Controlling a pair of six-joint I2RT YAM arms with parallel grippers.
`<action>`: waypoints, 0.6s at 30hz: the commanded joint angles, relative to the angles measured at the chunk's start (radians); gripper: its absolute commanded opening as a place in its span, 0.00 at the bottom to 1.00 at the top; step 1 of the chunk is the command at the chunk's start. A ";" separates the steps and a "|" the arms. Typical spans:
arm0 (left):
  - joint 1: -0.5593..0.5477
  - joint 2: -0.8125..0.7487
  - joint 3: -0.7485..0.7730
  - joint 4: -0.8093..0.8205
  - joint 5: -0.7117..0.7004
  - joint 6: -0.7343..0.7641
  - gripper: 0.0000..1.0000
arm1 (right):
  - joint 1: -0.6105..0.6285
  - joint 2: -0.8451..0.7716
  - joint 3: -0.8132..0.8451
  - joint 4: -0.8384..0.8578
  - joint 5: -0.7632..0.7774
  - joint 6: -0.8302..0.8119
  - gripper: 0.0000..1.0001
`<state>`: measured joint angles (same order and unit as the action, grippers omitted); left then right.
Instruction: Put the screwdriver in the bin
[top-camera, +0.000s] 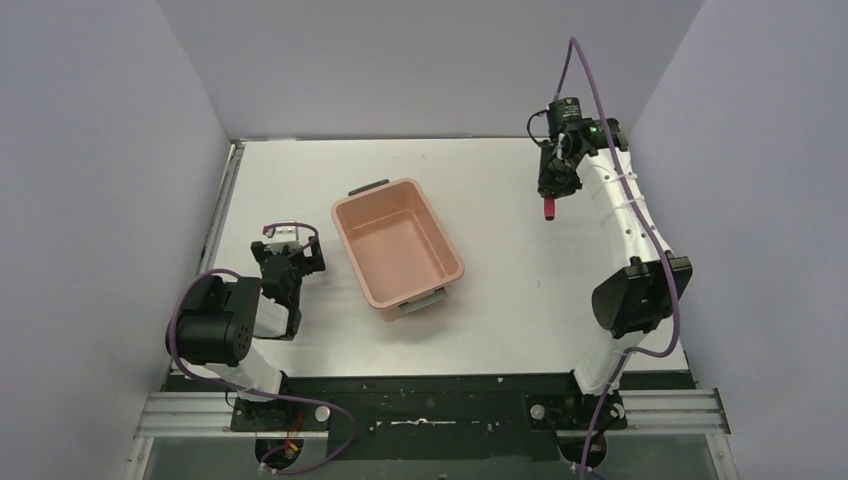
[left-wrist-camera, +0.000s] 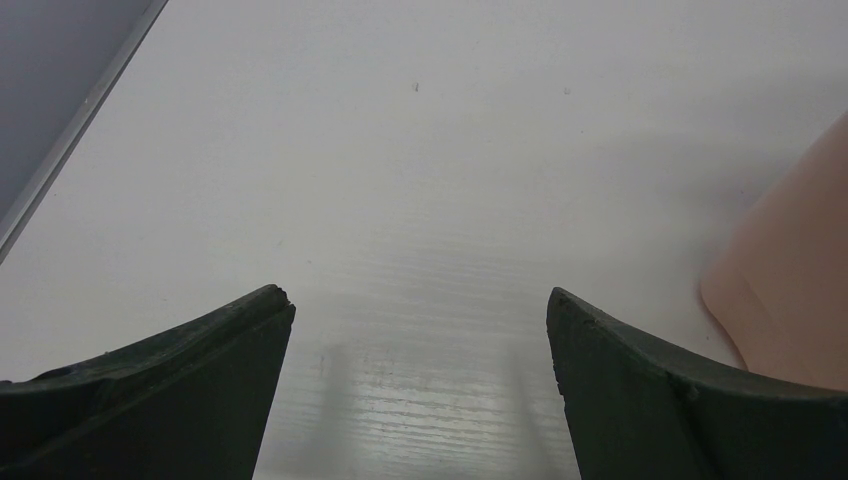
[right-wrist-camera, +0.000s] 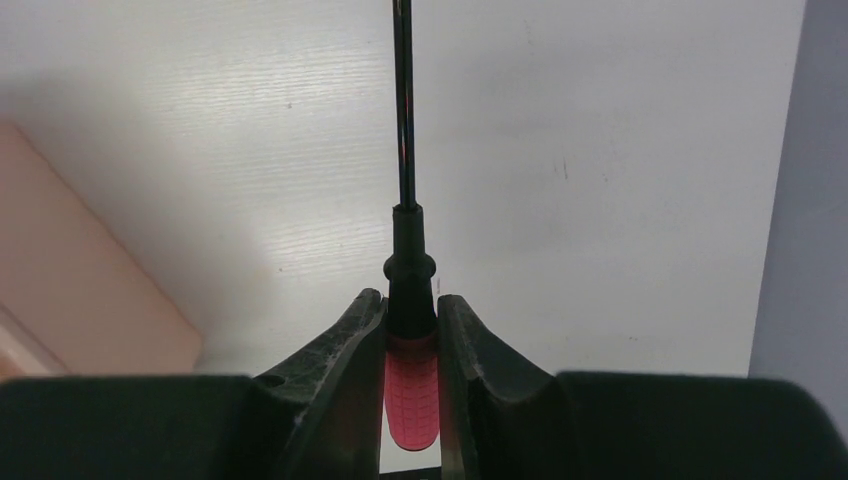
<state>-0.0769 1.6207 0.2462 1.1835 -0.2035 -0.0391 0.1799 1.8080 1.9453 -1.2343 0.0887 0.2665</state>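
Right gripper (right-wrist-camera: 411, 330) is clamped on the screwdriver (right-wrist-camera: 408, 262), fingers closed on either side of the red handle just behind its black collar. The thin shaft projects straight ahead past the fingertips. Gripper and tool sit over the table (top-camera: 500, 300) at far right, well apart from the bin (top-camera: 395, 250). Left gripper (left-wrist-camera: 418, 297) has its jaws apart, near the bin's left side.

White table (top-camera: 500, 200), matte, faint grain, few tiny dark specks. Metal rail (top-camera: 224, 225) along its 9 o'clock edge. Pink bin (top-camera: 395, 248) sits flat on it, just off centre toward 9, long axis 11 to 5, grey handle each short end. My bases at 6, on black strip (top-camera: 430, 395).
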 joint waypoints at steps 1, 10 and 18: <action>0.000 -0.010 0.008 0.025 0.013 0.008 0.97 | 0.053 -0.038 0.092 -0.094 -0.051 0.135 0.00; 0.000 -0.010 0.008 0.026 0.012 0.009 0.97 | 0.552 -0.071 0.034 0.397 -0.139 0.329 0.00; 0.000 -0.009 0.008 0.025 0.014 0.009 0.97 | 0.684 0.126 0.102 0.417 -0.033 0.293 0.00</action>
<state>-0.0769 1.6207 0.2462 1.1835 -0.2035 -0.0387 0.8730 1.8648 2.0480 -0.8948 -0.0227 0.5484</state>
